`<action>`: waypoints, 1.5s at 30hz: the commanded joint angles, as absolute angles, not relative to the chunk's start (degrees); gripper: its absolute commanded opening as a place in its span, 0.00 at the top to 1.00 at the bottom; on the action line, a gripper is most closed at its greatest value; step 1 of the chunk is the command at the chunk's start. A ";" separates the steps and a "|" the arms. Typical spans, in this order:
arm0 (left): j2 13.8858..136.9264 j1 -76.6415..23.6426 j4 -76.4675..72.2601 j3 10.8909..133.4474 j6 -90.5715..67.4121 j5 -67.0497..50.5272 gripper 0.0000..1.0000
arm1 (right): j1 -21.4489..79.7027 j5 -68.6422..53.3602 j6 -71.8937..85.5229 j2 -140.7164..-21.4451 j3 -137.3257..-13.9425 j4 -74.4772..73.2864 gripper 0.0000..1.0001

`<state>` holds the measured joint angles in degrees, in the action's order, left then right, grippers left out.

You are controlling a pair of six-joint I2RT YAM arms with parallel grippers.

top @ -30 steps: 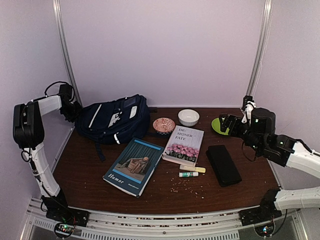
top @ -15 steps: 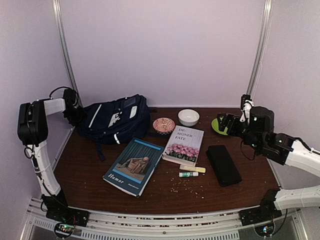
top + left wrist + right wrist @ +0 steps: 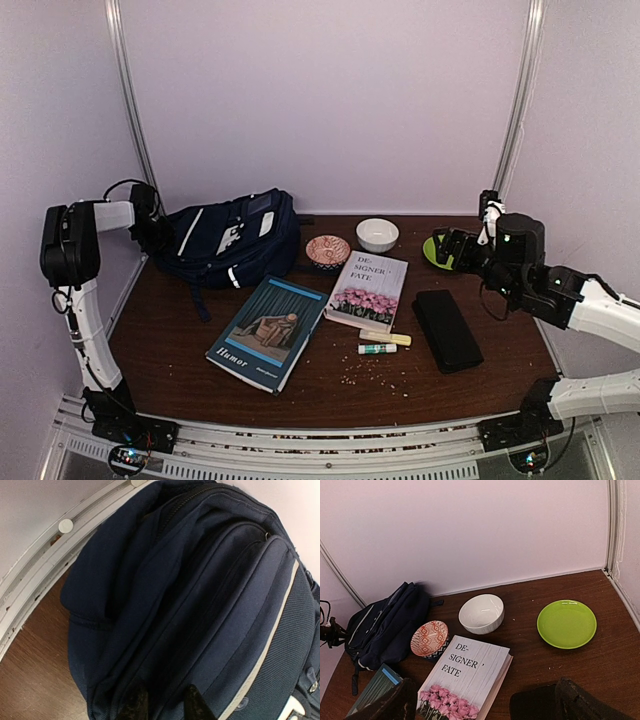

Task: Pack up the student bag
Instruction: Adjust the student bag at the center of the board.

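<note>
Left of the white ceramic bowl point(image 3: 377, 235): large navy-blue fabric backpack point(image 3: 230, 240), left gripper point(image 3: 162, 705) at it, fingers point(image 3: 132, 702) parted, empty; right gripper point(image 3: 482, 700) right of bowl, open. I fear pinching fabric, missing the zip point(image 3: 175, 510)

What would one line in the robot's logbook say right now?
left claw: open, at student bag | right claw: open, empty, near green plate | Humor book, Designer Fate book, black case: on table, unpacked
</note>
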<state>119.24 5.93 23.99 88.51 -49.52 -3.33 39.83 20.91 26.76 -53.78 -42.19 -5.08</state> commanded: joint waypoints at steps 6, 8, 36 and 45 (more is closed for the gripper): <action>113.11 5.71 19.61 84.73 -49.97 -5.82 1.00 | 39.66 22.20 26.32 -53.98 -44.14 -4.23 0.04; 110.64 5.69 19.60 84.10 -49.99 -5.68 1.00 | 39.64 21.95 26.57 -53.60 -44.06 -4.22 0.04; 68.27 -4.44 22.70 76.68 -63.68 4.47 1.00 | 39.83 12.03 37.57 -49.56 -43.79 -4.59 0.05; 58.93 -17.72 19.94 67.43 -70.73 17.61 1.00 | 43.72 8.87 49.34 -54.32 -43.68 -0.59 0.06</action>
